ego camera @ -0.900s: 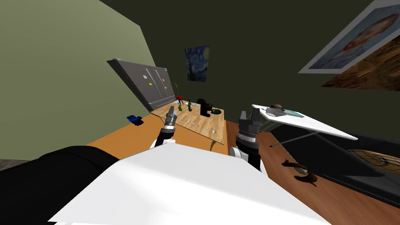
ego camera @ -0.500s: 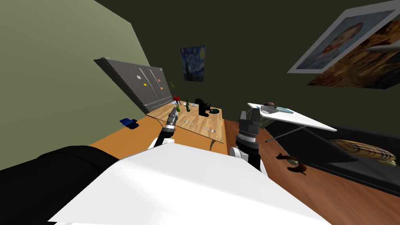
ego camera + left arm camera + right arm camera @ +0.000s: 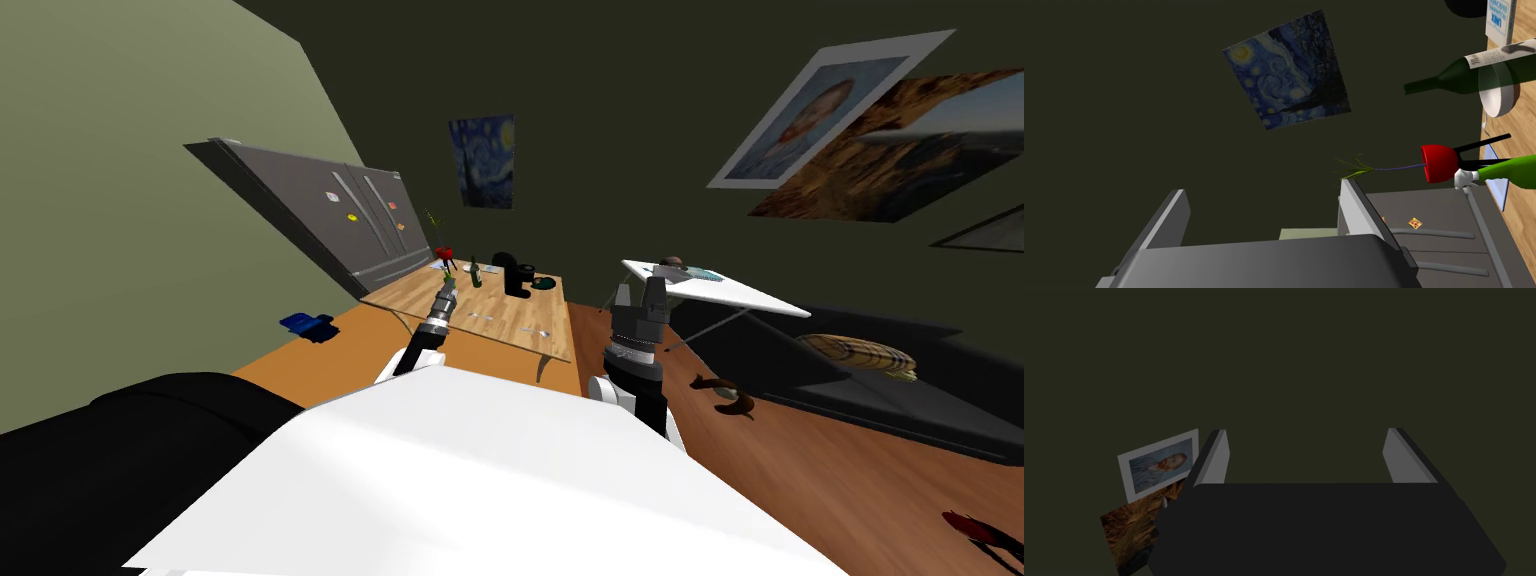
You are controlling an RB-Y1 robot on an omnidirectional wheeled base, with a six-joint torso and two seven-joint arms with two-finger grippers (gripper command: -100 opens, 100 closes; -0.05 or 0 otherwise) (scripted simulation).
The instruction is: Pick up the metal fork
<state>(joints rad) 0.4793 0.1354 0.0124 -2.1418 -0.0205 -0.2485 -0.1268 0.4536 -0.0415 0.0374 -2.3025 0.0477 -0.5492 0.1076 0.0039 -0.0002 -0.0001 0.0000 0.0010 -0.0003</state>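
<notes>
Head view: the left gripper [image 3: 447, 290] hangs at the near edge of the wooden table [image 3: 520, 300]. Small pale cutlery [image 3: 483, 317] lies just beside it, toward the right gripper [image 3: 637, 293]; I cannot tell which piece is the fork. Left wrist view: fingers [image 3: 1356, 210] are wide apart and empty, with a green bottle [image 3: 1449, 79] beyond. Right wrist view: fingers [image 3: 1216, 455] are spread, holding nothing.

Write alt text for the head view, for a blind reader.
A wooden table stands ahead, holding bottles and a black machine. The left claw points toward its near edge; the right claw is raised, open, beside it. A grey fridge stands to the left, a white ironing board to the right.
</notes>
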